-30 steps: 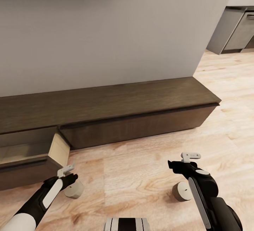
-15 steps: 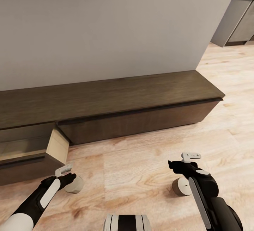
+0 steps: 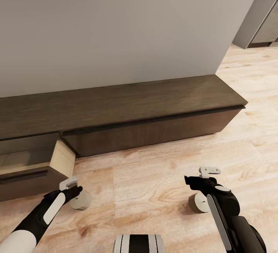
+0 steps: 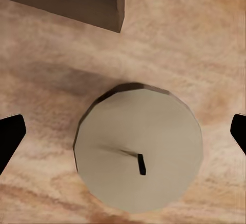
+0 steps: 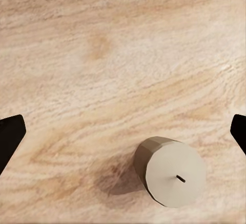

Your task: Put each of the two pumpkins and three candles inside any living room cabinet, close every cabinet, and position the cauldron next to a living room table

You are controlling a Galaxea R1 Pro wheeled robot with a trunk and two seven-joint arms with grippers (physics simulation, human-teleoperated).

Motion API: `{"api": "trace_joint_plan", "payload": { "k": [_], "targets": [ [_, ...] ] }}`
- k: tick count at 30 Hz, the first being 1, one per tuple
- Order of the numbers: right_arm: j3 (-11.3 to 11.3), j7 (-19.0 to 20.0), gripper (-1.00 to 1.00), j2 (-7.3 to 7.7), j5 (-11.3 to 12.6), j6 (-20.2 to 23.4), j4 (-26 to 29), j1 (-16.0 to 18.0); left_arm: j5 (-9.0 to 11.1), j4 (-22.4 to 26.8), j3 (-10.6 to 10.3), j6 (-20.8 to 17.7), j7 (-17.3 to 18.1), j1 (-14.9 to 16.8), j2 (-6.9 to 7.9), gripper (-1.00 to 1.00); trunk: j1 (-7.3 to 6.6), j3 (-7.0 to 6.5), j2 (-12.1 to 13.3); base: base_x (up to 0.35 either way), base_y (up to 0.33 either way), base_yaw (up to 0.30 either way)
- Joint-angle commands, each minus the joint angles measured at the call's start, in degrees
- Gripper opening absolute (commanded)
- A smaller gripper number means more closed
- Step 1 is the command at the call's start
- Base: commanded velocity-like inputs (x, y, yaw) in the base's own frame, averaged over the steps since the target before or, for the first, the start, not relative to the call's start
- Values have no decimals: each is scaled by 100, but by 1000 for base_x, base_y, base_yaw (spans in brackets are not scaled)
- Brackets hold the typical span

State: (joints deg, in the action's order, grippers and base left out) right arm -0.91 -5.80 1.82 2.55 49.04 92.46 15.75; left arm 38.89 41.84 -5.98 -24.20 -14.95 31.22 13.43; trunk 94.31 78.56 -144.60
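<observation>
The pale grey wall (image 3: 116, 29) rises ahead of both arms, and along its foot runs the long low dark-brown wood cabinet (image 3: 127, 110), standing on the light wood plank floor (image 3: 154, 183). One pale-lined drawer (image 3: 46, 164) of that cabinet stands pulled out just beyond the left gripper (image 3: 73, 191), its contents hidden from here; the drawer front further along, out beyond the right gripper (image 3: 199, 181), is flush and closed. The left gripper hangs low over the floor with its fingers spread wide, and a squat cream cylinder candle with a short dark wick (image 4: 138, 152) stands upright on the floor right beneath it, centred between the two fingertips with clear floor on either side, the open drawer's dark corner a little way past it. The right gripper is likewise spread open above the floor, and a second cream candle (image 5: 171, 171) stands below it, nearer one fingertip than the other and touched by neither.
</observation>
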Motion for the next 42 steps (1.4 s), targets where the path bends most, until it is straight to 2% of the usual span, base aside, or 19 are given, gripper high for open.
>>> {"api": "trace_joint_plan", "payload": {
  "k": [1,7,12,16,21,27,33,40,42],
  "targets": [
    [-1,0,100,1,0,0,0,0,1,0,0,-1,0,0,2,100,2,23,-2,0,0,0],
    [-4,0,100,3,0,0,0,0,12,0,0,2,1,1,4,100,18,156,-10,0,0,0],
    [1,-2,100,3,0,0,0,-1,26,0,-6,3,38,7,-18,100,18,156,-10,0,0,0],
    [3,0,100,3,0,0,0,-2,17,0,-8,-3,256,35,-38,100,18,156,-10,0,0,0],
    [3,0,100,3,0,0,0,-2,13,0,-8,-5,315,43,-35,100,18,156,-10,0,0,0],
    [3,-2,100,3,0,0,0,-2,15,0,-5,-6,325,49,-18,100,33,289,-18,0,0,0],
    [1,-1,100,3,0,0,0,-1,1,0,-1,1,319,49,-16,100,33,289,-18,0,0,0],
    [3,0,100,3,0,0,0,3,-4,0,-1,-3,318,49,-15,100,51,444,-27,0,0,0],
    [3,0,100,3,0,0,0,2,-4,0,-3,-4,318,50,-15,100,51,444,-27,0,0,0]
  ]
}}
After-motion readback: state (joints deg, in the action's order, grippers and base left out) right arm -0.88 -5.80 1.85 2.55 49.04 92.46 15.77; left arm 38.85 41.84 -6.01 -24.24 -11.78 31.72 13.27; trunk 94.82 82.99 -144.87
